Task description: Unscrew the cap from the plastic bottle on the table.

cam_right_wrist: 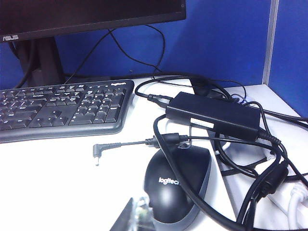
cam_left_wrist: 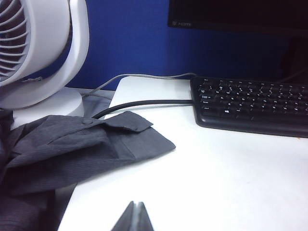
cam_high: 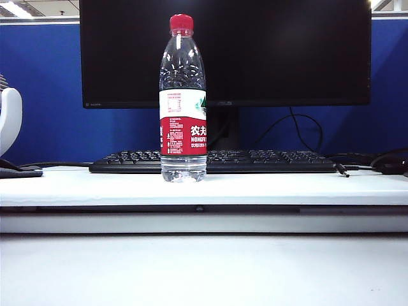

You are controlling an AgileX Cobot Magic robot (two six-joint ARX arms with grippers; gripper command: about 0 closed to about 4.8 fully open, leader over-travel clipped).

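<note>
Bottle (cam_high: pixel 183 102) stands upright at table (cam_high: pixel 204 188) centre, twelve o'clock, red cap (cam_high: pixel 181 23) still on; left gripper (cam_left_wrist: pixel 134 216) low near the cloth (cam_left_wrist: pixel 72 149), fingers together, right gripper (cam_right_wrist: pixel 137 216) beside the mouse (cam_right_wrist: pixel 178 187), fingers together too. Best play: one clamps the body, the other twists the cap

Dark pointed tool (cam_left_wrist: pixel 134 216) tips

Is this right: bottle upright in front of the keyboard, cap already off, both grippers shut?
Not quite: the red cap is still on the bottle, per the exterior view. The rest holds: it stands upright before the keyboard, and the left gripper and right gripper are shut.
</note>
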